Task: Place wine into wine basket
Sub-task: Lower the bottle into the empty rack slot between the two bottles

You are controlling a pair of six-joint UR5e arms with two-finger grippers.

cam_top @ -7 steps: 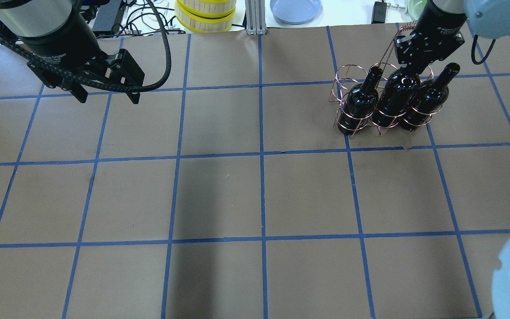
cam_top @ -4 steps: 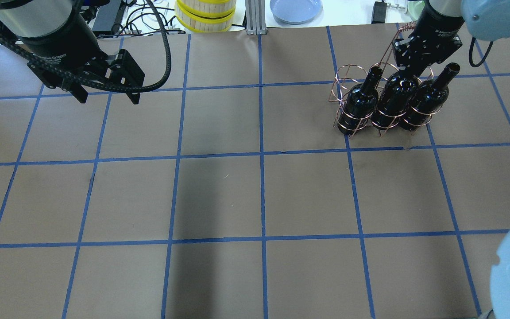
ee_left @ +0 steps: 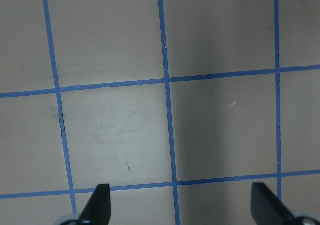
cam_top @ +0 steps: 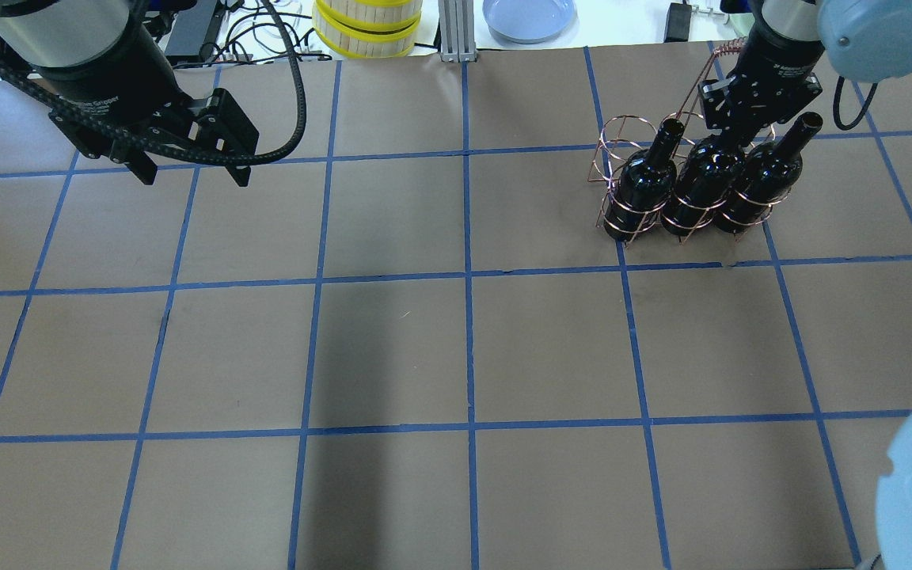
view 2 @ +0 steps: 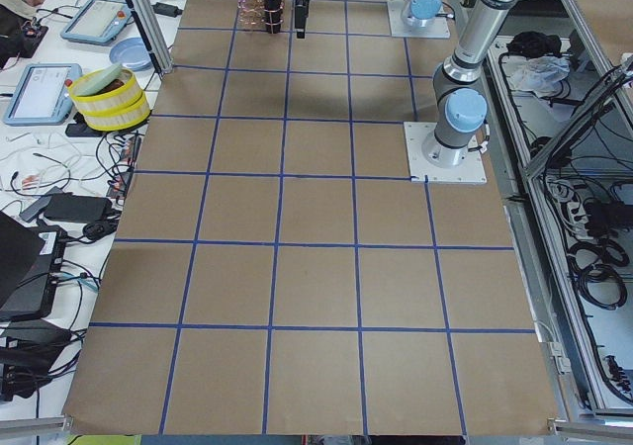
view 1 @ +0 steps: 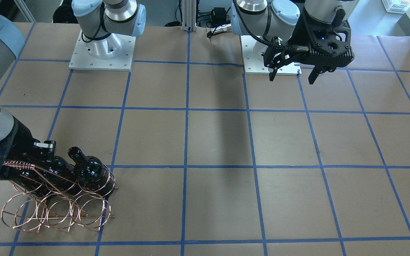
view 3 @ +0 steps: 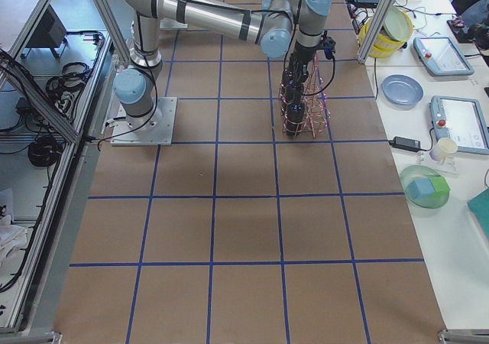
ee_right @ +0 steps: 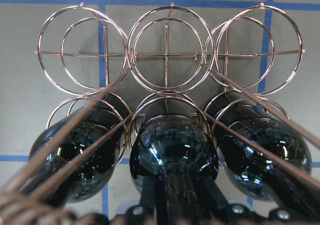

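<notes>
The copper wire wine basket (cam_top: 613,224) stands at the far right of the table. Three glossy black wine bottles stand in its near row: left (cam_top: 646,182), middle (cam_top: 701,186) and right (cam_top: 765,178). My right gripper (cam_top: 731,131) is over the middle bottle and shut on its neck, which it hides. In the right wrist view the middle bottle (ee_right: 175,150) sits in its ring, with the basket's empty rings (ee_right: 170,55) behind it. My left gripper (cam_top: 191,170) hangs open and empty over the far left of the table. The left wrist view shows only bare paper between its fingertips (ee_left: 100,200).
Off the table's far edge stand a stack of yellow-rimmed round containers (cam_top: 366,28) and a blue plate (cam_top: 529,16). The table is brown paper with a blue tape grid. The basket's coiled handle (view 1: 18,164) leans over the right gripper.
My right gripper has moved down with the middle bottle, which now sits a little lower in its ring. The left arm has not moved.
</notes>
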